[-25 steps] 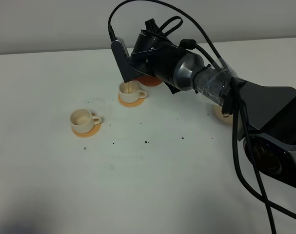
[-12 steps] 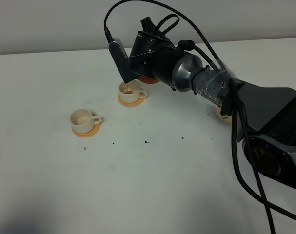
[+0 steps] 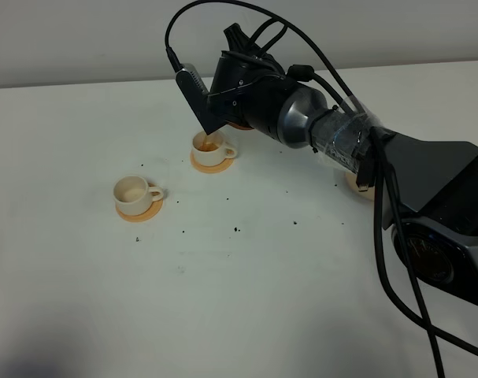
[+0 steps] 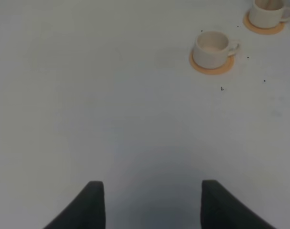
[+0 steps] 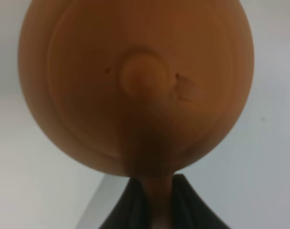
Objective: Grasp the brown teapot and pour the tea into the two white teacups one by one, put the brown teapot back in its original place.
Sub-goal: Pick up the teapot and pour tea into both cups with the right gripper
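Observation:
The brown teapot [image 5: 135, 81] fills the right wrist view, lid and knob facing the camera. My right gripper [image 5: 152, 191] is shut on its handle. From the high camera the teapot [image 3: 240, 125] is only a brown sliver behind the right wrist, tilted over the far white teacup [image 3: 211, 145], which has amber tea in it. The near white teacup [image 3: 135, 190] stands on its coaster to the left, pale inside. Both cups [image 4: 212, 46] [image 4: 269, 10] also show in the left wrist view. My left gripper [image 4: 152, 205] is open over bare table. The beige disc [image 3: 355, 183] peeks out behind the right arm.
Each cup sits on a small orange coaster [image 3: 141, 211] [image 3: 209, 163]. Dark specks are scattered over the white table [image 3: 239, 260]. The right arm and its cables [image 3: 396, 236] span the right side of the table.
The right wrist has lifted and tilted a little further over the far cup, hiding more of the teapot. The far cup now shows darker tea. The near cup has not moved.

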Robot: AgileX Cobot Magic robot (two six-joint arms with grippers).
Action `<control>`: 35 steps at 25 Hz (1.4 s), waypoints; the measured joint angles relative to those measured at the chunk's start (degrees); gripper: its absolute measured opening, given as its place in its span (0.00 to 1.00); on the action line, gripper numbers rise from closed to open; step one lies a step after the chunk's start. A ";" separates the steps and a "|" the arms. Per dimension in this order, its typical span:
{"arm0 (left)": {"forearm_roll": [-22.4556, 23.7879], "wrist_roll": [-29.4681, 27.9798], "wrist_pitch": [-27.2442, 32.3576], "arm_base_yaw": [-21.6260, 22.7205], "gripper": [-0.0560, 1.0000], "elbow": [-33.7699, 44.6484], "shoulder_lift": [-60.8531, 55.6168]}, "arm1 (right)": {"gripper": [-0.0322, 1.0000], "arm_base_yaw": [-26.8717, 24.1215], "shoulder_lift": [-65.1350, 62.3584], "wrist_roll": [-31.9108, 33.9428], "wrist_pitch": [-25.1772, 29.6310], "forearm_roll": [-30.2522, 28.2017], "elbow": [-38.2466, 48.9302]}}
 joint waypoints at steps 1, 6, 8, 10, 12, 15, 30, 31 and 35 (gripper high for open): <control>0.00 0.00 0.00 0.00 0.49 0.00 0.00 | 0.14 0.00 0.00 0.00 -0.12 -0.38 0.00; 0.00 0.00 0.00 0.00 0.49 0.00 0.00 | 0.14 0.05 0.00 -0.18 -0.89 -1.37 0.00; 0.00 0.00 0.00 0.00 0.49 0.00 0.00 | 0.14 0.11 0.00 -0.18 -1.01 -1.78 0.00; 0.00 0.00 0.00 0.00 0.49 0.00 0.00 | 0.14 0.11 0.00 -0.18 -1.18 -2.69 0.00; 0.00 0.00 0.00 0.00 0.49 0.00 0.00 | 0.14 0.11 0.00 -0.18 -1.29 -3.19 0.00; 0.00 0.00 0.00 0.00 0.49 0.00 0.00 | 0.14 0.11 0.00 -0.18 -1.37 -3.96 0.00; 0.00 0.02 0.00 0.00 0.49 0.00 0.00 | 0.14 0.11 0.00 -1.24 -1.47 -6.65 0.00; 0.00 0.02 0.00 0.00 0.49 0.00 0.00 | 0.14 0.11 0.00 -1.24 -1.47 -6.78 0.00; 0.00 0.02 0.00 0.00 0.49 0.00 0.00 | 0.14 0.11 0.00 -1.24 -1.47 -7.50 0.00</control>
